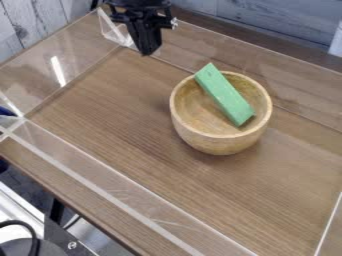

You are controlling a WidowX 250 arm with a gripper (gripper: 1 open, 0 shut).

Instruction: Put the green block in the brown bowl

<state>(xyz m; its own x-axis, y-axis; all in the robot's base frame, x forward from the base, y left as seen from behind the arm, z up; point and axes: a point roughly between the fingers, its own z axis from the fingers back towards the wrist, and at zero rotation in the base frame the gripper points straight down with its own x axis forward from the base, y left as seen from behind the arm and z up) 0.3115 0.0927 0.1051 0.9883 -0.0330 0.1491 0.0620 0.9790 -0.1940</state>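
Note:
The green block (225, 94) is a long flat bright green bar lying tilted inside the brown bowl (201, 131), one end propped on the far rim. The round light-brown wooden bowl stands right of the table's centre. My black gripper (148, 42) hangs at the back left, well apart from the bowl and above the table. Its fingers are pressed together and point down with nothing between them.
A clear acrylic wall (54, 68) rings the wooden tabletop (107, 130), with low transparent edges on all sides. A pale plank wall (34, 25) lies behind at the left. Dark cables show at the bottom left corner (20, 235).

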